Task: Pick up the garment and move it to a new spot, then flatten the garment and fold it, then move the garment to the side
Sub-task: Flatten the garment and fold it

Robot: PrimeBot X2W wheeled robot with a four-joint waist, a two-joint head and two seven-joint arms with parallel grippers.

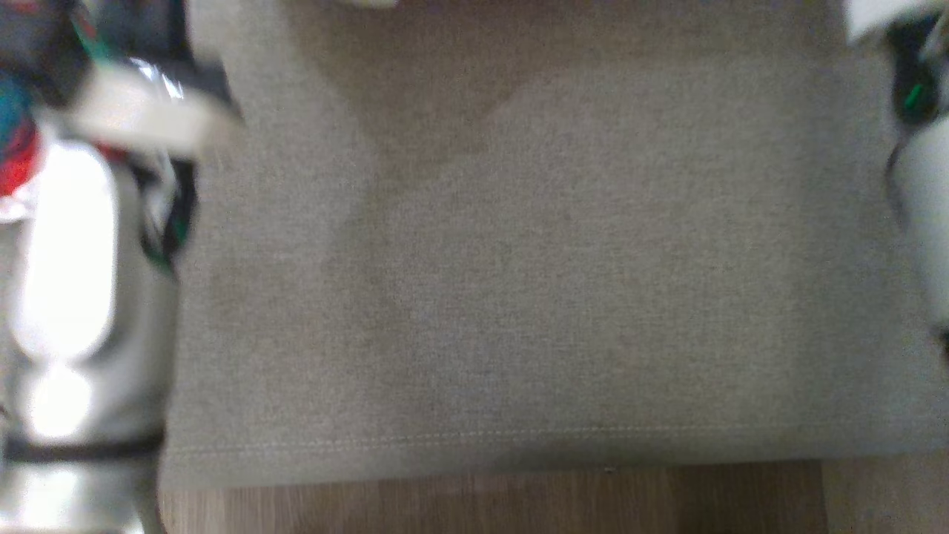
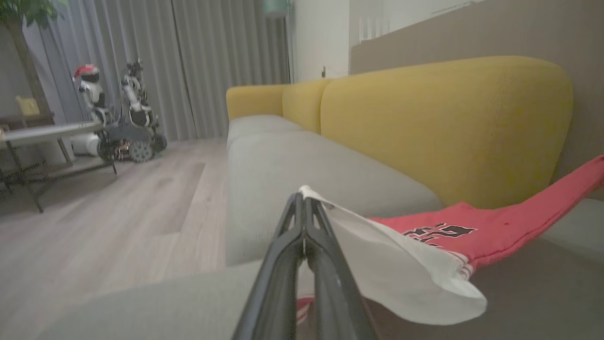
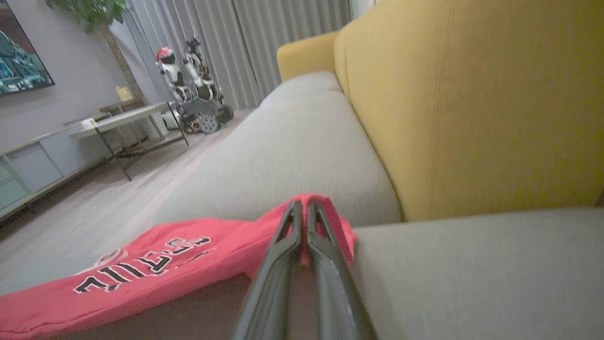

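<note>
From my station the left gripper (image 2: 304, 198) has its two dark fingers pressed tight together, pinching a white edge of the garment (image 2: 495, 231) right at the tips; from there the cloth runs off toward 3 o'clock in the left wrist view, white near the grip, then red with black lettering, lifted above the grey seat cushion (image 2: 283, 160) with a shadow under it; the yellow backrest (image 2: 443, 127) rises behind it at 1 o'clock. The right gripper (image 3: 303, 203) is likewise clamped with barely a gap, its tips buried in a red fold of the garment (image 3: 155, 264), which trails away toward 8 o'clock in the right wrist view (lettering upside down from here); the seat cushion (image 3: 302, 156) stretches ahead at 12 o'clock. The head view is badly blurred; I make out grey upholstery (image 1: 519, 259), a strip of wooden floor (image 1: 482, 504) at 6 o'clock and a pale forearm (image 1: 67, 259) at 9 o'clock. Another robot (image 2: 118, 118) stands by the curtains at 10 o'clock.
</note>
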